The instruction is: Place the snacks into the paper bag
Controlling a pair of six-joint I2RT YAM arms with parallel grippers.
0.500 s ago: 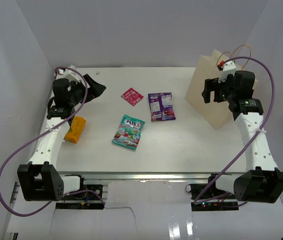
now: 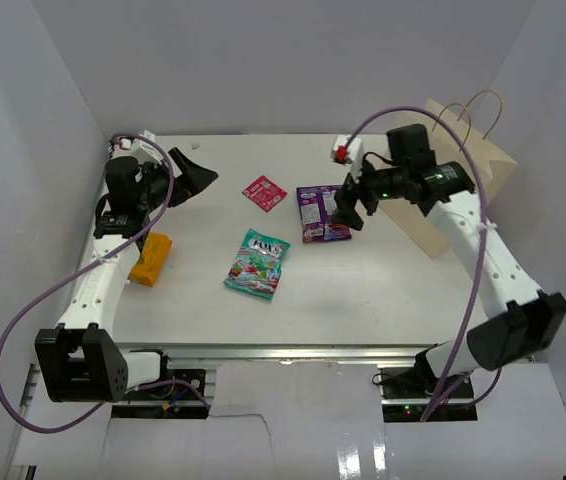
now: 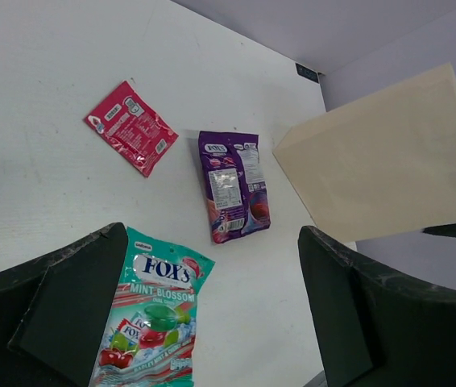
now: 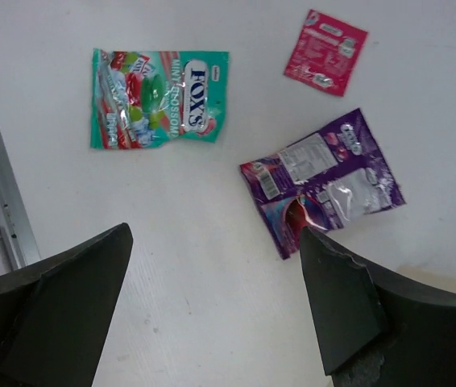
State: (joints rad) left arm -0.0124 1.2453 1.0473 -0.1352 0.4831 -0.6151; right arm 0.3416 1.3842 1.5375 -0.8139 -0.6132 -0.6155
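The snacks lie flat on the white table: an orange packet [image 2: 151,258] at the left, a pink-red square [image 2: 263,192], a teal fruit-printed packet [image 2: 258,263] and a purple packet [image 2: 317,211]. The paper bag [image 2: 488,165] stands at the back right, handles up. My right gripper [image 2: 349,208] hovers open over the purple packet's right edge; in the right wrist view the purple packet [image 4: 325,179] lies just beyond the open fingers. My left gripper [image 2: 193,176] is open at the back left, above the table; its view shows the teal packet [image 3: 151,322], the purple packet [image 3: 234,184] and the bag [image 3: 381,173].
White walls close in the table on the left, back and right. A metal rail [image 2: 293,352] runs along the near edge between the arm bases. The right arm's cable loops above the bag.
My right arm has swung left from in front of the paper bag to above the purple packet. The left arm and the packets have not moved.
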